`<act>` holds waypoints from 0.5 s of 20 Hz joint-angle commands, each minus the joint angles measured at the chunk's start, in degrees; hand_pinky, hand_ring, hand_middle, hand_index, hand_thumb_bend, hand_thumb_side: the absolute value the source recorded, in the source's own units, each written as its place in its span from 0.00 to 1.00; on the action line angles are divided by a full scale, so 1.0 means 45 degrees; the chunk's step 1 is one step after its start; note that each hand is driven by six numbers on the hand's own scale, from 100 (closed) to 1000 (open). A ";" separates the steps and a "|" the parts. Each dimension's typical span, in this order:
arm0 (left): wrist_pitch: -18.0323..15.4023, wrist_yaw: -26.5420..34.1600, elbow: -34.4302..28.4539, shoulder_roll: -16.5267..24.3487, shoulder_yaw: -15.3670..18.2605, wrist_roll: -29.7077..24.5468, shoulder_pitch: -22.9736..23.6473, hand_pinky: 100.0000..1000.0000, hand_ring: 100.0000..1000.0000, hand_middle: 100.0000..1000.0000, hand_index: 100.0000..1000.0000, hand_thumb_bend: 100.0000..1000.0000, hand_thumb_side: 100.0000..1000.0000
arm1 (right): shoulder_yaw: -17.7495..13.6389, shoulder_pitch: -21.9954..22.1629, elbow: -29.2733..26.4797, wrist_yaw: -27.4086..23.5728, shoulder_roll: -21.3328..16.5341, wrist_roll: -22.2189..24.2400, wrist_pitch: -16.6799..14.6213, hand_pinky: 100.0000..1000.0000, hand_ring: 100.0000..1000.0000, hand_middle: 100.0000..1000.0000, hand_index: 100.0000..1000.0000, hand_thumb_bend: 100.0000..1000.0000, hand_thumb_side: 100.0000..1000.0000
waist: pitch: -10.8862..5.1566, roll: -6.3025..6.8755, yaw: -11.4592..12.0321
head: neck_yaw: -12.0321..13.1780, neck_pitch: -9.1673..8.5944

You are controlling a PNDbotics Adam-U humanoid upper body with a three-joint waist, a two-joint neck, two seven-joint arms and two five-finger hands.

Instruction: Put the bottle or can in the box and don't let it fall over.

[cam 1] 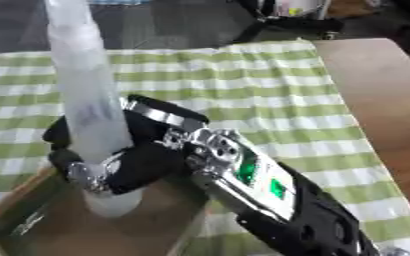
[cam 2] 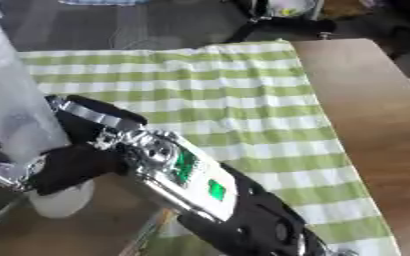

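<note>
A tall clear plastic bottle (cam 1: 88, 95) is held upright, its base in the air above the open cardboard box (cam 1: 33, 225) at the lower left. My right hand (cam 1: 130, 160) is black with silver joints and comes in from the lower right. Its fingers are curled round the bottle's lower part, just above the box. The bottle's top runs out of the picture at the upper left. My left hand shows in neither view.
A green and white checked cloth (cam 1: 252, 95) covers the table. Bare brown tabletop (cam 2: 366, 100) lies along the right side. Dark floor and black stand legs (cam 1: 287, 25) sit beyond the far edge.
</note>
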 commanded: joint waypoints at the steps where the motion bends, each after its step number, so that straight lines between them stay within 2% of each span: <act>1: -0.0049 0.0018 -0.0229 0.0386 0.0051 -0.0031 -0.0117 1.00 0.64 0.79 0.78 0.09 0.82 | 0.0082 -0.0039 0.0380 0.0488 -0.0224 0.0439 -0.0508 0.90 0.93 0.74 0.45 0.00 0.00 | -0.0129 0.0064 0.0041 | 0.0023 -0.0176; 4: -0.0055 0.0011 -0.0230 0.0376 0.0058 -0.0037 -0.0117 1.00 0.64 0.79 0.78 0.09 0.82 | 0.0175 0.0081 0.0866 0.0951 -0.0235 0.1005 -0.0905 0.91 0.99 0.85 0.57 0.00 0.00 | -0.0100 0.0059 0.0087 | 0.0037 -0.0197; 6: -0.0057 0.0005 -0.0232 0.0372 0.0061 -0.0041 -0.0116 1.00 0.64 0.79 0.78 0.09 0.83 | 0.0181 0.0127 0.1058 0.1251 -0.0263 0.1385 -0.1290 0.92 1.00 0.98 0.74 0.00 0.00 | -0.0085 0.0055 0.0101 | 0.0038 -0.0202; 7: -0.0055 0.0003 -0.0230 0.0371 0.0062 -0.0041 -0.0114 1.00 0.64 0.79 0.78 0.09 0.83 | 0.0180 0.0147 0.1141 0.1426 -0.0282 0.1610 -0.1495 0.93 1.00 1.00 0.81 0.00 0.02 | -0.0082 0.0053 0.0101 | 0.0038 -0.0198; 10: -0.0050 -0.0002 -0.0229 0.0372 0.0059 -0.0050 -0.0117 1.00 0.64 0.79 0.78 0.09 0.83 | 0.0176 0.0176 0.1368 0.2336 -0.0391 0.2434 -0.2074 0.96 1.00 1.00 1.00 0.00 0.40 | -0.0081 0.0043 0.0081 | 0.0046 -0.0190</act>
